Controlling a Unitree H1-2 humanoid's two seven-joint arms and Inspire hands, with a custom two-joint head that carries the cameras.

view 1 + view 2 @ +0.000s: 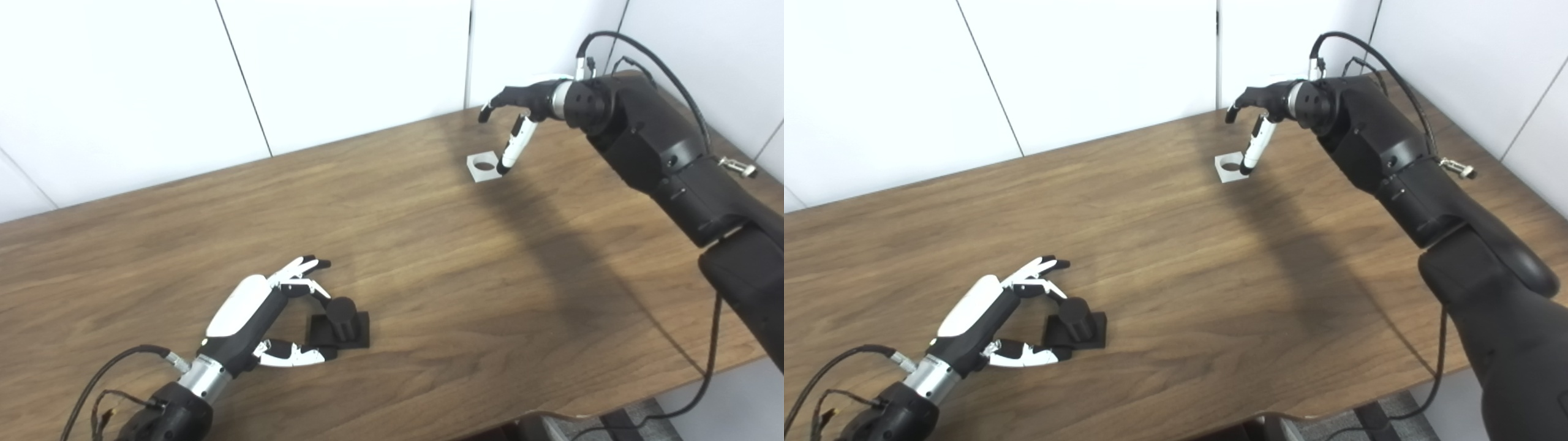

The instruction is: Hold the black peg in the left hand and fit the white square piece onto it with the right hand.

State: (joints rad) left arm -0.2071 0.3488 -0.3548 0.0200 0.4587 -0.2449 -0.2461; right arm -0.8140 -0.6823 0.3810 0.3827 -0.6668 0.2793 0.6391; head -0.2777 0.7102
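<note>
Black peg (342, 315) sits unlifted on the wooden table (429, 257), left hand (269, 318) part shut around it, gripping; far off, right hand (520, 119) open over white square piece (486, 166)—not grasped, fitting undone.

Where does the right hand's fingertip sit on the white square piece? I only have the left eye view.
Observer: In the right eye view, a finger of the right hand points down with its tip right beside the hole of the white square piece, which lies flat on the table.
Operator: Does the left hand grip the peg?
Observer: Yes; the left hand is part shut, fingers and thumb either side of the upright black peg.
Operator: Any table beyond the right arm?
Observer: Yes, the right eye view shows wood running on to the table's right edge.
</note>
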